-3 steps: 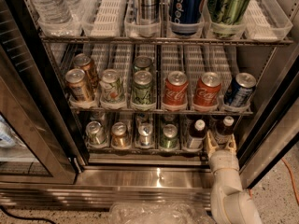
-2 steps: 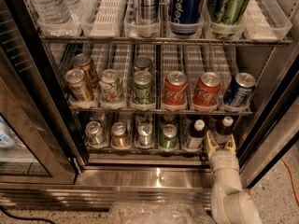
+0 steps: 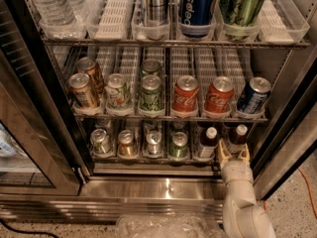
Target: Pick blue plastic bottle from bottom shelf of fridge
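The blue plastic bottle (image 3: 238,139) stands upright at the right end of the bottom shelf (image 3: 148,159) of the fridge (image 3: 290,138). Just left of this bottle there is a second bottle with white cap (image 3: 207,143), and further left of it a row of small cans (image 3: 128,143). The gripper (image 3: 233,154) is directly in front of the blue plastic bottle, low at its foot, with its two fingers (image 3: 222,153) spread apart, one at each side of the bottle's lower part, and the pale arm (image 3: 243,205) comes up to it from below.
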Controlling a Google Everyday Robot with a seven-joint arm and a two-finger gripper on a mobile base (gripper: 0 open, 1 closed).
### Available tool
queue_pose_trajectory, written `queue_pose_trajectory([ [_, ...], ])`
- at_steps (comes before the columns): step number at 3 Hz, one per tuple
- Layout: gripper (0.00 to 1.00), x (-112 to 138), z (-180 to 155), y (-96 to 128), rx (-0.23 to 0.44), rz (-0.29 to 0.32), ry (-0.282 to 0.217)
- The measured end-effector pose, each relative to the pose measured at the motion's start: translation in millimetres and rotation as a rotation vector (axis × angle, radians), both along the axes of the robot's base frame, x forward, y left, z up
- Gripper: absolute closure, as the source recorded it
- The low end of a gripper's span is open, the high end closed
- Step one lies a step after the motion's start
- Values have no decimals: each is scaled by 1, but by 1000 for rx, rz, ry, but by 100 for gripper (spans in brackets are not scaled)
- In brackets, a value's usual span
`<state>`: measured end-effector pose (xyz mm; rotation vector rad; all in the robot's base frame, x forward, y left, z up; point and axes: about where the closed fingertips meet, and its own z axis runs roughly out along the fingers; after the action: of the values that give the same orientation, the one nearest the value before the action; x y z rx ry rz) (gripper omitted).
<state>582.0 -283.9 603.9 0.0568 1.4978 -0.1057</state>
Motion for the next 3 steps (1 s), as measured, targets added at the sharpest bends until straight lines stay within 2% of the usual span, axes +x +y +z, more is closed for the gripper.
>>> queue_pose_trajectory([
  [3, 100, -7, 28, 2, -34, 4, -116],
])
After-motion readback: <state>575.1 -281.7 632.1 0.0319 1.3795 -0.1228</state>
